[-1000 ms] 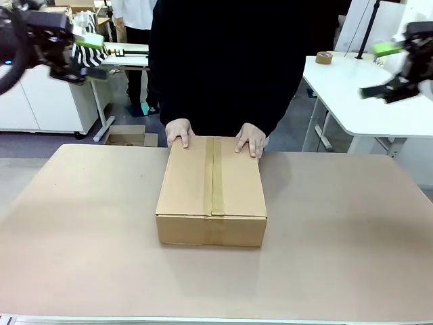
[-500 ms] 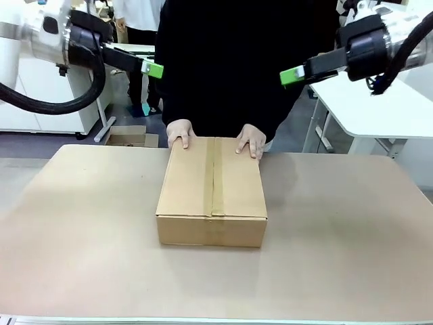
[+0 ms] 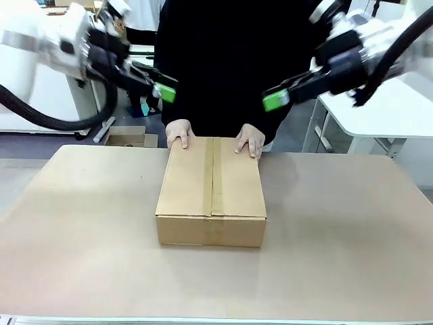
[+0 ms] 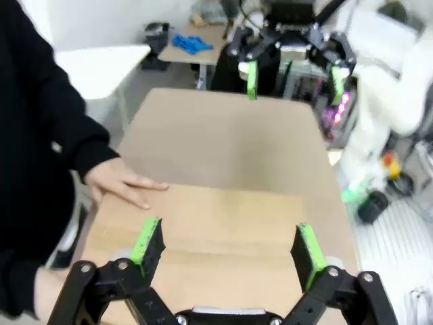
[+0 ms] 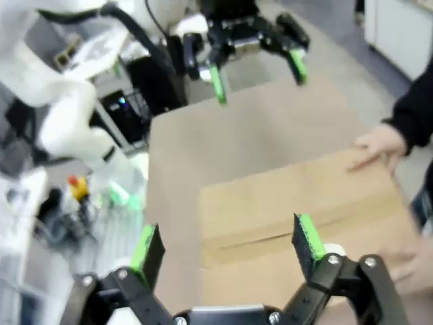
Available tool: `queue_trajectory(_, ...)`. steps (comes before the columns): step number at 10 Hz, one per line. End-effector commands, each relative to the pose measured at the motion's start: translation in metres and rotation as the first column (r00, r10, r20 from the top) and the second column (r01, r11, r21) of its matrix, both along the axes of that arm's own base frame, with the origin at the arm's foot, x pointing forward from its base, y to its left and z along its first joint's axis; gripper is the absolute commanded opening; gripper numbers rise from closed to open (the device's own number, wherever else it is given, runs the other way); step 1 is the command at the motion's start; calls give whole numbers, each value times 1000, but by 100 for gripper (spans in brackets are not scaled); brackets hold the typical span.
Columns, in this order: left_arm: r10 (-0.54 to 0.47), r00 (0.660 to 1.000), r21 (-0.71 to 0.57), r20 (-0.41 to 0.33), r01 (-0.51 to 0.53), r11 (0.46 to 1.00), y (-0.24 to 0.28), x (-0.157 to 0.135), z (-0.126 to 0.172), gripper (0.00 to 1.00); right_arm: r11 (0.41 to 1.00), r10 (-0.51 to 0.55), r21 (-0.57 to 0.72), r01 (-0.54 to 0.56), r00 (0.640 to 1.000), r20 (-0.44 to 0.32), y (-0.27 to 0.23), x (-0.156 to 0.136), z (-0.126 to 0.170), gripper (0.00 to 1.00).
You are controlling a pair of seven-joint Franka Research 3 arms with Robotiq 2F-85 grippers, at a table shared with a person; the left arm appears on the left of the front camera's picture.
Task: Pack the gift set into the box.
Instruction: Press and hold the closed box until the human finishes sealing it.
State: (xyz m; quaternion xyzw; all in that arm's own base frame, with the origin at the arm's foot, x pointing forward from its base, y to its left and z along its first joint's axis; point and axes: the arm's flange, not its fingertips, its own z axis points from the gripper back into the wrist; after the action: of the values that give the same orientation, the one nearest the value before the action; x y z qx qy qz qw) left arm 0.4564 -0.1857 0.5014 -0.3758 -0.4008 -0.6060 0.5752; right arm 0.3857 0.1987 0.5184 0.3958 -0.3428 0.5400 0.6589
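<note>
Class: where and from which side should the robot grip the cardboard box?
Probably its top flaps, at the middle seam: the box is shut and the person's hands rest on its far edge. Left gripper from the left, right gripper from the right.

A robotics lab or research workshop is indicated. Two white robot arms (image 3: 40, 39) are mounted at a tan worktop (image 3: 338, 237), with black cabling (image 3: 51, 122) looped behind them. Beyond, a white side table (image 3: 379, 112) carrying a roll of tape (image 3: 324, 57), a white cabinet (image 3: 40, 101) and an open carton (image 3: 128, 137) on the grey floor are seen.
</note>
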Motion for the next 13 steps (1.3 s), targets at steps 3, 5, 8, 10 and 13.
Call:
queue_trajectory(3, 15, 999, 106, 37, -18, 994, -18, 3, -123, 100, 994, -23, 105, 1, 977, 213, -11, 25, -146, 100)
queue_trajectory(5, 82, 991, 13, -102, -81, 997, -25, 7, -131, 100, 997, 5, -78, -4, 1000, 7, -9, 32, -158, 100)
queue_trajectory(8, 32, 999, 102, -21, -30, 994, -22, 1, -150, 100, 1000, -4, -3, 5, 993, 117, -16, 17, -179, 100)
queue_trajectory(10, -45, 996, 63, 71, 40, 997, -38, 4, -158, 100, 994, 80, 73, -86, 993, 92, 9, 34, -196, 100)
queue_trajectory(13, -3, 993, 114, 121, -10, 993, -39, 2, -174, 100, 983, 126, 121, -136, 988, 87, 38, 36, -215, 100)
